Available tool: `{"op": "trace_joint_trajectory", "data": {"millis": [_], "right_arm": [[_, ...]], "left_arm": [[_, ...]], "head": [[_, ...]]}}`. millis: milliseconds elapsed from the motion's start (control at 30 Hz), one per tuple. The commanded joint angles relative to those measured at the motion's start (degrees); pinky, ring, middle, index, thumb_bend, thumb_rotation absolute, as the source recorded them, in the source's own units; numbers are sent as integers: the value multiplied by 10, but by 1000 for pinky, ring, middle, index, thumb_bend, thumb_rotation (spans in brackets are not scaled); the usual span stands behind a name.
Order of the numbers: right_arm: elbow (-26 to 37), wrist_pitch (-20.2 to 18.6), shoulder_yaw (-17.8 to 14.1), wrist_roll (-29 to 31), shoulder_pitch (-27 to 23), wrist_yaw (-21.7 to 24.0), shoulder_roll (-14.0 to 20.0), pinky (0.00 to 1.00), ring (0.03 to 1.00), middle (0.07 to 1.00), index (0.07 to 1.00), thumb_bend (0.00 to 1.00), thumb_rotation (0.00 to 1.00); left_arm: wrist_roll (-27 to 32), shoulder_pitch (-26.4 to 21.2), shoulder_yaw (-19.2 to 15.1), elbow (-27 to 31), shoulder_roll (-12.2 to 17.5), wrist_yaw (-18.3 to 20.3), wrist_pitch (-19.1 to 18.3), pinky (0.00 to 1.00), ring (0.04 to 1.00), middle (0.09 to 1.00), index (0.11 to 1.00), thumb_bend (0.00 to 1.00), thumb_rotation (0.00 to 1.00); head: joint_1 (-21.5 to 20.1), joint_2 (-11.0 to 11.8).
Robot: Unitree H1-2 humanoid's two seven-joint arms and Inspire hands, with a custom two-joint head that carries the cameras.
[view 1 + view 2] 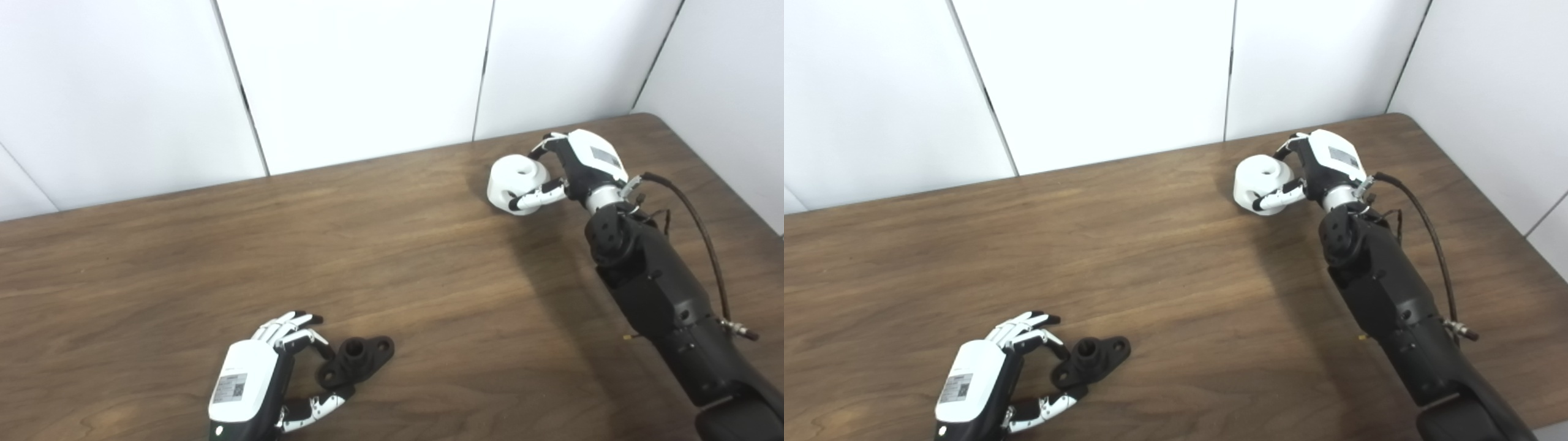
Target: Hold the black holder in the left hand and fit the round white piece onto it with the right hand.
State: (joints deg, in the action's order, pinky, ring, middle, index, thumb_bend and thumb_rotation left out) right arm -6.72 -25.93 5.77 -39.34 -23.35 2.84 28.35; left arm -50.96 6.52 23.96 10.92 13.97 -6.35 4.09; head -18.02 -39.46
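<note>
The black holder (358,358), a flat flanged part with a raised hub, lies on the wooden table (429,275) near the front left. My left hand (269,380) sits just left of it. One finger and the thumb pinch its near lobe while the other fingers (288,321) stay spread. At the far right, the round white piece (517,180), with a hole in its top, is wrapped by my right hand (572,168). The thumb lies across its front and the fingers curl behind it. Whether the piece is off the table I cannot tell.
White wall panels (367,79) stand close behind the table's far edge. The table's right edge (735,177) runs near my right arm (661,294), with a cable (704,239) looping beside it. Bare wood lies between the two hands.
</note>
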Motion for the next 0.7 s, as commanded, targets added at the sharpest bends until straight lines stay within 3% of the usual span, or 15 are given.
{"op": "trace_joint_trajectory", "data": {"millis": [0, 67, 133, 200, 667], "right_arm": [[8, 13, -7, -6, -18, -23, 6, 836, 951, 890, 589, 750, 237], [7, 15, -4, -7, -17, -26, 7, 834, 949, 886, 583, 749, 229], [6, 17, -2, -9, -16, -29, 8, 837, 946, 880, 516, 581, 172], [4, 23, -2, -9, -15, -36, 8, 833, 941, 873, 496, 534, 154], [-2, 46, -2, -9, -10, -65, 10, 805, 905, 835, 487, 517, 137]], "left_arm": [[-20, 13, 12, -1, 7, 30, -5, 839, 850, 794, 487, 519, 44], [-21, 13, 12, -1, 7, 30, -5, 839, 848, 794, 487, 519, 44], [-23, 13, 12, 0, 6, 31, -7, 840, 850, 795, 487, 519, 44], [-22, 13, 12, 0, 6, 31, -7, 835, 849, 793, 487, 519, 44], [-24, 11, 15, -1, 6, 31, -11, 837, 851, 795, 487, 519, 45]], "head": [[-1, 0], [-1, 0], [0, -2], [0, -2], [2, -4]]}}
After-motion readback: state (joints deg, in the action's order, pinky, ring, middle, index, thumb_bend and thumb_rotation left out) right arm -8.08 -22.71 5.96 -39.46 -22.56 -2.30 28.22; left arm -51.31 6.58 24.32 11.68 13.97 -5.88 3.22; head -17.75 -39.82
